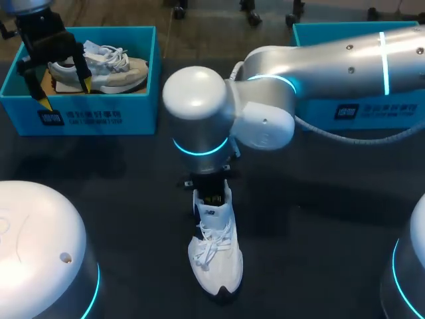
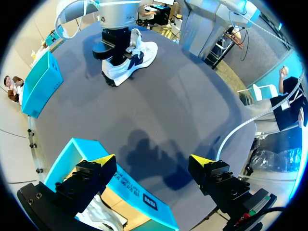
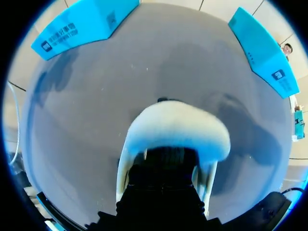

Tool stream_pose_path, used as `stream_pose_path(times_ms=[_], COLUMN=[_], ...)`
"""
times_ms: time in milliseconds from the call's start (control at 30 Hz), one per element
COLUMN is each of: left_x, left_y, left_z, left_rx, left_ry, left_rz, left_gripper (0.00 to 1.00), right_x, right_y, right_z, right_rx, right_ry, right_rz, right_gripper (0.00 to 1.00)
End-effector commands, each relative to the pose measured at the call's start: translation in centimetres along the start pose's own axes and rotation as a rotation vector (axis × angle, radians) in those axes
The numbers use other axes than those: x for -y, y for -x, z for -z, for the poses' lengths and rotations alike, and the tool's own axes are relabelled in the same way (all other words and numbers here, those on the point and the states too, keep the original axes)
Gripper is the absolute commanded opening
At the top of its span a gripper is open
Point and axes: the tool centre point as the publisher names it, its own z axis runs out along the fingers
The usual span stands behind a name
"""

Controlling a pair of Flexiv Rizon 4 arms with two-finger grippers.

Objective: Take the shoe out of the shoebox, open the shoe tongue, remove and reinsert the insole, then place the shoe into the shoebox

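A white shoe (image 1: 216, 256) stands on the dark table, toe towards me. My right gripper (image 1: 212, 194) is pushed down into its heel opening; the arm reaches in to the table's middle. In the right wrist view the shoe's white collar (image 3: 178, 127) arcs around the dark gripper (image 3: 163, 161), its tips are buried, and I cannot see anything pinched. My left gripper (image 1: 65, 93) hangs open over the blue shoebox (image 1: 99, 119) at the back left, above a second pale shoe (image 1: 99, 66) inside. The left gripper (image 2: 153, 161) straddles the box wall (image 2: 144, 202), and the white shoe (image 2: 130, 60) lies far ahead.
Another blue box (image 1: 358, 106) stands at the back right, behind my right arm (image 1: 319, 60). It is also visible in the left wrist view as a blue box (image 2: 41, 82). The arms' rounded bases (image 1: 40, 252) fill the near corners.
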Motion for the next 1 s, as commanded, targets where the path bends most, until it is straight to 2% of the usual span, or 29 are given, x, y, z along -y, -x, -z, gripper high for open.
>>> stream_pose_path(times_ms=[33,133,267,500,633,833,1000], left_x=[-0.1,-0.1,-0.1,-0.1,-0.1,-0.1,-0.1], left_y=[0.0,0.0,0.0,0.0,0.0,0.0,0.0], left_z=[0.1,0.1,0.1,0.1,0.1,0.1,0.1], left_rx=[-0.003,-0.003,-0.003,-0.003,-0.003,-0.003,-0.003], left_ry=[0.001,0.001,0.001,0.001,0.001,0.001,0.001], left_rz=[-0.001,-0.001,-0.001,-0.001,-0.001,-0.001,-0.001], left_gripper=[1.00,1.00,1.00,1.00,1.00,1.00,1.00], right_x=[0.4,-0.3,-1.6,-3.3,-4.0,-4.8,-4.8], right_y=[-0.8,0.0,0.9,2.4,2.9,2.6,2.1], right_z=[2.4,3.2,3.4,2.5,1.2,-1.1,-2.2], right_rx=[0.073,0.098,0.118,0.108,0.086,0.045,0.023], right_ry=[0.030,0.056,0.084,0.160,0.185,0.179,0.131], right_rz=[0.007,0.022,0.038,0.047,0.049,0.048,0.034], right_gripper=[0.00,0.00,0.00,0.00,0.00,0.00,0.00])
